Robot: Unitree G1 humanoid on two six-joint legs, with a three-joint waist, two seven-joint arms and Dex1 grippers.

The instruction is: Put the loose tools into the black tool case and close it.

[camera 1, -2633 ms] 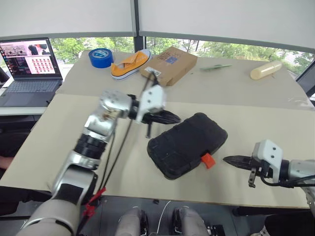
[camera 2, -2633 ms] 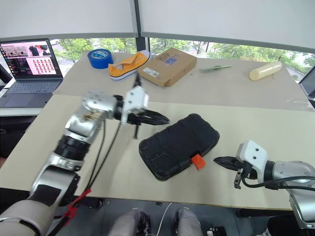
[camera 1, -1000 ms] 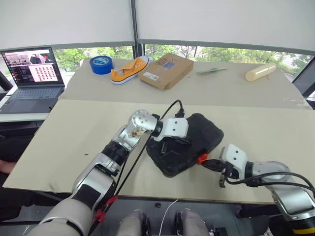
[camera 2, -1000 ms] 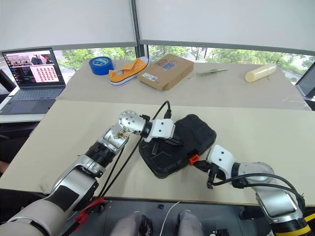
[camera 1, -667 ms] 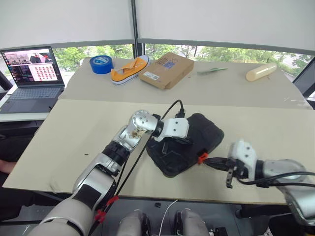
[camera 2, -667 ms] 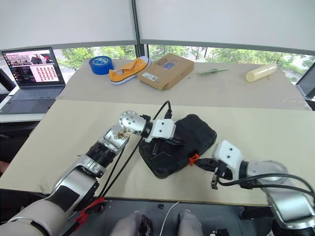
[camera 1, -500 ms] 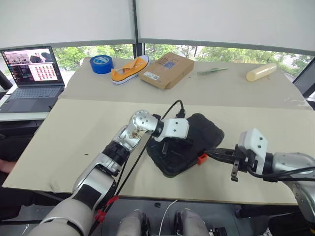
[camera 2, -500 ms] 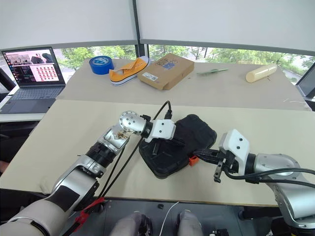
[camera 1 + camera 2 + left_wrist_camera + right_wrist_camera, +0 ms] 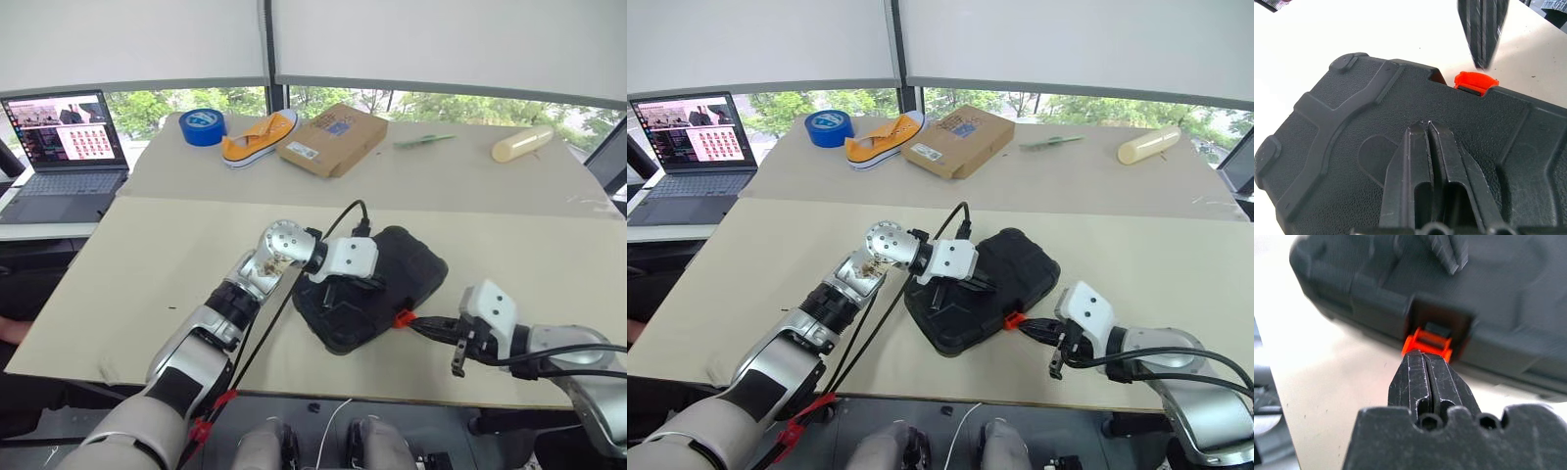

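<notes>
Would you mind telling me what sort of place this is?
Probably an office or lab: a big work table, an open laptop beside it, and windows with roller blinds looking onto trees.

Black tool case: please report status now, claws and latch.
Left claw shut, resting on closed black tool case lid. Right claw shut, tip at orange latch. Nothing blocking.

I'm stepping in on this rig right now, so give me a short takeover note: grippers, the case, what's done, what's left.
Left gripper: shut, holding nothing, resting on the lid of the black tool case.
Right gripper: shut, empty, its tip right at the orange latch on the case's front edge.
Case: lid down, lying on the near table. No loose tools are seen on the table.
Done: lid shut.
Left: the latch sticks out from the edge and looks unfastened; press it home.
</notes>
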